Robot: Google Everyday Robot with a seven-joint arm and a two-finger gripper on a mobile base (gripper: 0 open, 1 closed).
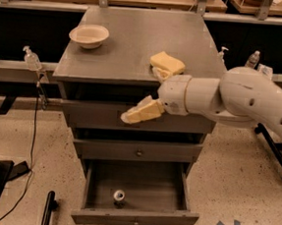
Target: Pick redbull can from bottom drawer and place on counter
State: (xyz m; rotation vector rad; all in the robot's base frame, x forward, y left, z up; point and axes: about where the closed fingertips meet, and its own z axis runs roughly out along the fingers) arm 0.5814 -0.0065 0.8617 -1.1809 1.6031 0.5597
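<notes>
Redbull can (119,196) stands upright in bottom drawer (134,216); gripper (139,95) well above.

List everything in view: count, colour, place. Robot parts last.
Shallow round bowl: 1, cream, counter's back left.
Rectangular foam sponge: 1, yellow, counter's right side.
Flat metal counter: 1, grey, cabinet top.
Deep metal bottom drawer: 1, grey, pulled open.
Slim metal redbull can: 1, silvery, standing inside it.
Shallower metal drawers: 2, grey, shut, above it.
Plastic pump bottle: 1, clear, ledge left of cabinet.
Robot arm: 1, white, reaching from right.
Gripper: 1, tan, open, before top drawer.
</notes>
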